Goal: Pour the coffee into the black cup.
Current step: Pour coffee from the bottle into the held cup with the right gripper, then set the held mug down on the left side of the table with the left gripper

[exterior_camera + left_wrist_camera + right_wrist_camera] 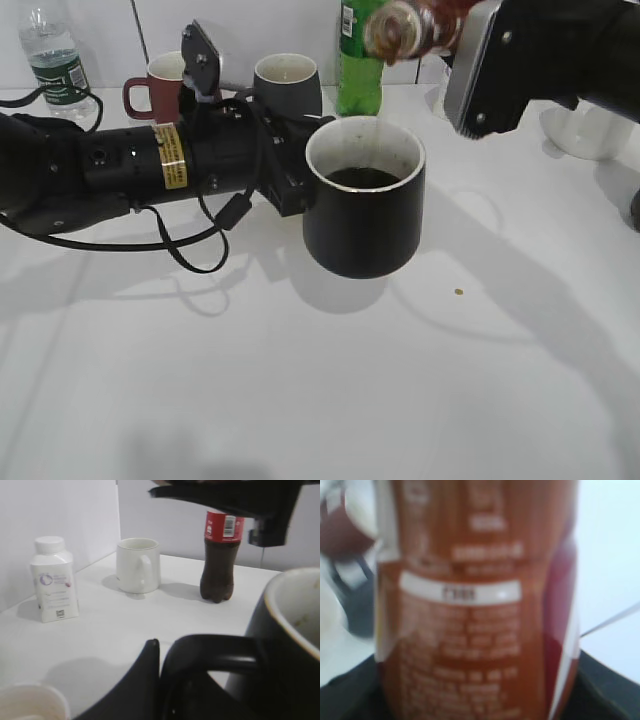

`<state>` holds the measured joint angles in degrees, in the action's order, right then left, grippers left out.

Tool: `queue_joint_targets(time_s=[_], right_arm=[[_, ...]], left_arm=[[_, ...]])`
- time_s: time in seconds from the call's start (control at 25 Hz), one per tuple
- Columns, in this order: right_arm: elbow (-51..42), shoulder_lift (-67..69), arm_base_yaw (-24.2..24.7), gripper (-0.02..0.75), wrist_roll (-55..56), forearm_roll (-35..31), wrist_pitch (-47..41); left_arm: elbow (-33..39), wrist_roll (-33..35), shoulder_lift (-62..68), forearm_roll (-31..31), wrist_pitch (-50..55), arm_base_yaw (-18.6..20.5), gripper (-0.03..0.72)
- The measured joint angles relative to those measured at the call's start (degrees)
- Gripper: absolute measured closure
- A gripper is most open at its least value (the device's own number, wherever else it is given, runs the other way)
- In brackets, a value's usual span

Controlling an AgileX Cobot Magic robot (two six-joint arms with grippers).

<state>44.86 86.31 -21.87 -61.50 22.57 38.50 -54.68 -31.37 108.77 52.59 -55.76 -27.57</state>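
The black cup [365,230] is at the middle of the table, with dark brown liquid in its white interior. My left gripper [297,192] is shut on its loop handle from the left; the left wrist view shows the handle [215,647] against my finger [152,675] and the cup's rim [292,630]. My right gripper [465,50] is shut on the coffee bottle [408,28], which is tipped with its neck toward the left, above and just behind the cup. No stream is visible. The bottle's brown-and-white label [470,605] fills the right wrist view.
Behind the cup stand a maroon mug [158,85], a dark grey mug [288,80], a green bottle [360,60] and a water bottle [55,55]. A white cup [590,130] stands at the right. The left wrist view shows a white bottle [52,580], a white mug [138,565] and a cola bottle [220,560].
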Motion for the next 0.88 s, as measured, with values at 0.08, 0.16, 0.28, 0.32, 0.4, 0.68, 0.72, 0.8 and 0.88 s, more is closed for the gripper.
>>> queue_joint_targets(time_s=[0.08, 0.16, 0.28, 0.32, 0.4, 0.68, 0.72, 0.8, 0.88], right_arm=[[0.00, 0.00, 0.00, 0.209, 5.87, 0.00, 0.00], [0.00, 0.00, 0.00, 0.209, 13.24, 0.00, 0.05], [0.00, 0.00, 0.00, 0.209, 27.80, 0.00, 0.05], [0.00, 0.00, 0.00, 0.209, 32.55, 0.01, 0.05], [0.00, 0.00, 0.00, 0.209, 44.86, 0.01, 0.05], [0.00, 0.00, 0.00, 0.209, 70.65, -0.04, -0.35], [0.00, 0.00, 0.00, 0.209, 71.45, -0.04, -0.35], [0.00, 0.00, 0.00, 0.209, 72.22, -0.15, -0.40], [0.00, 0.00, 0.00, 0.209, 72.45, -0.37, -0.47]], left_arm=[[0.00, 0.00, 0.00, -1.03, 0.06, 0.00, 0.647], [0.00, 0.00, 0.00, -2.58, 0.06, 0.06, 0.647], [0.00, 0.00, 0.00, -3.55, -0.77, 0.86, 0.648], [0.00, 0.00, 0.00, -3.60, -1.02, 1.44, 0.648], [0.00, 0.00, 0.00, -3.72, -1.25, 2.82, 0.648], [1.70, 0.00, -2.46, -4.07, -1.71, 9.79, 0.648], [2.28, 0.00, -3.20, -4.01, -1.87, 11.05, 0.648], [3.57, 0.00, -4.56, -4.01, -2.49, 13.91, 0.648], [4.73, 0.00, -5.70, -4.07, -2.91, 16.78, 0.648]])
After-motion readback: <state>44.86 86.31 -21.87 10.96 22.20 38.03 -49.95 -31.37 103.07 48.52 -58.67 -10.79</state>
